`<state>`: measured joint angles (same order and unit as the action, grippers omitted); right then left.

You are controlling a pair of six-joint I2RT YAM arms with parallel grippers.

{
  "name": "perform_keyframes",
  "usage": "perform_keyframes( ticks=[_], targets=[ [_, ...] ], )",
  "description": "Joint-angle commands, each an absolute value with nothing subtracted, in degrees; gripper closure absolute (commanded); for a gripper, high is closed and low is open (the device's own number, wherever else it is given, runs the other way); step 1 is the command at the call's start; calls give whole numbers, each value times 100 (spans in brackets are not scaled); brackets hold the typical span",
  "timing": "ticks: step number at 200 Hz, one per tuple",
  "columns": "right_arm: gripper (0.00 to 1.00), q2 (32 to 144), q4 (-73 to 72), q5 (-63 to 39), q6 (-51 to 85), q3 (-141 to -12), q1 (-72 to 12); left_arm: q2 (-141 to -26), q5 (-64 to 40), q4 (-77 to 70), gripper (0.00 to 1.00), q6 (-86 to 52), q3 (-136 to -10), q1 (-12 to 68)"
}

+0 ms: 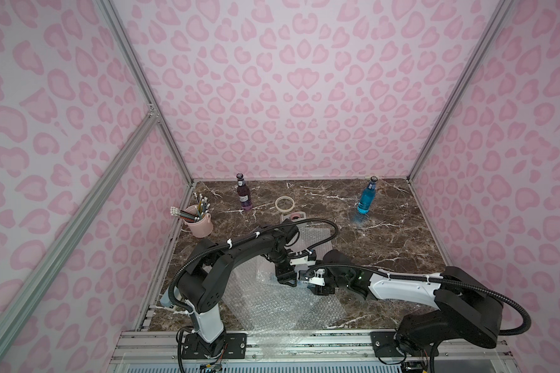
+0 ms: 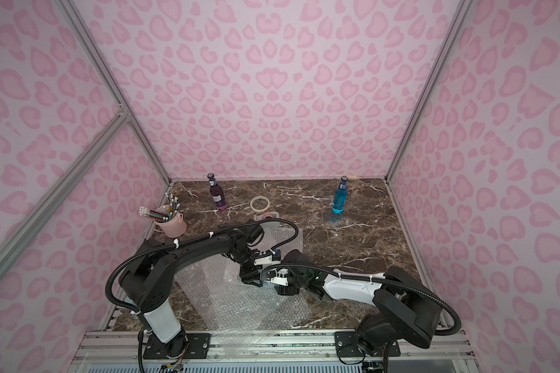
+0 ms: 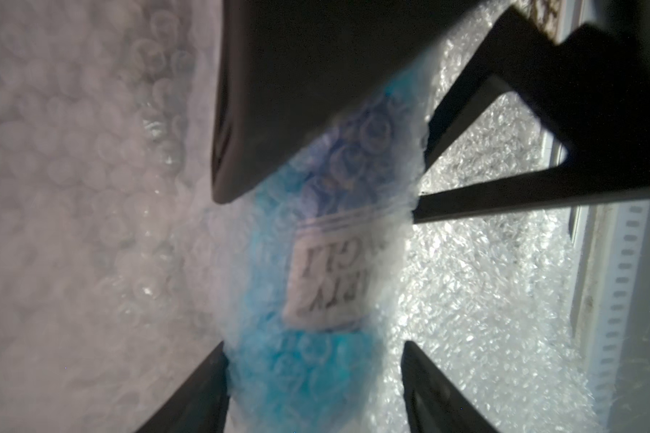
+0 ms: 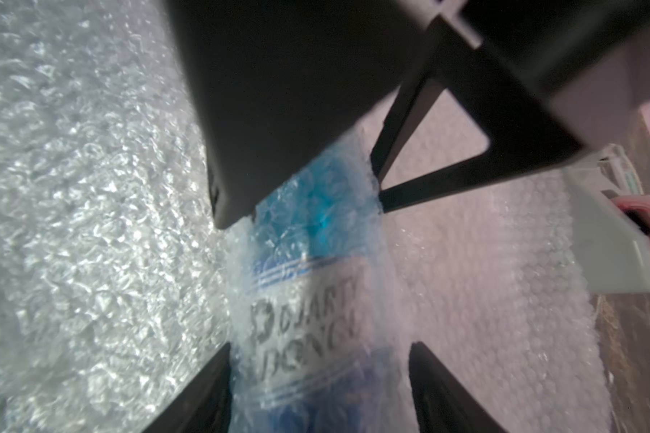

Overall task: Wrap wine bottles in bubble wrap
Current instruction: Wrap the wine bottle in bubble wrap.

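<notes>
A bright blue wine bottle [image 3: 278, 360] [image 4: 308, 318] lies on its side, rolled in clear bubble wrap [image 1: 272, 310] [image 2: 240, 306] at the table's middle front. My left gripper [image 1: 287, 280] [image 2: 252, 280] [image 3: 314, 345] and right gripper [image 1: 305, 278] [image 2: 267, 278] [image 4: 320, 345] face each other over it. Each straddles the wrapped bottle, open, one finger against the wrap and the other a little clear. A dark purple bottle [image 1: 244, 193] [image 2: 217, 193] stands at the back left. A second blue bottle [image 1: 366, 197] [image 2: 340, 197] stands at the back right.
A pale tape ring [image 1: 285, 204] and a pink tape dispenser [image 1: 296, 215] [image 4: 635, 232] lie behind the arms. A pink cup of pencils [image 1: 199, 221] stands at the left edge. Another bubble wrap sheet [image 1: 314, 239] lies behind the left arm. Wrap overhangs the front rail [image 1: 272, 342].
</notes>
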<state>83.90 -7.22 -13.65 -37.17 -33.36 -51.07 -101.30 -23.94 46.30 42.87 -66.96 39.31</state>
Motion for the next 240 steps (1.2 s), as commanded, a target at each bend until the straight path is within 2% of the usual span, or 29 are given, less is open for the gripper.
perform_keyframes(
  ticks=[1,70,125,191,240],
  targets=[
    [29,8581,-272,-1387,-3898,-3482,-5078,-9871,-2558,4802,26,4269,-6753,3870],
    [32,8981,288,-1586,-3991,-3841,-5004,-9031,-2488,5399,20,4213,-6767,3341],
    [29,8468,-194,-1799,-3899,-3602,-4952,-9217,-1322,5429,20,4153,-6787,3215],
    [31,8982,157,-1782,-3955,-3944,-4968,-8165,-1750,5408,18,3981,-6673,3041],
    [33,9416,489,-2129,-4093,-4506,-4969,-7262,-1830,5465,18,3854,-5976,3041]
  ],
)
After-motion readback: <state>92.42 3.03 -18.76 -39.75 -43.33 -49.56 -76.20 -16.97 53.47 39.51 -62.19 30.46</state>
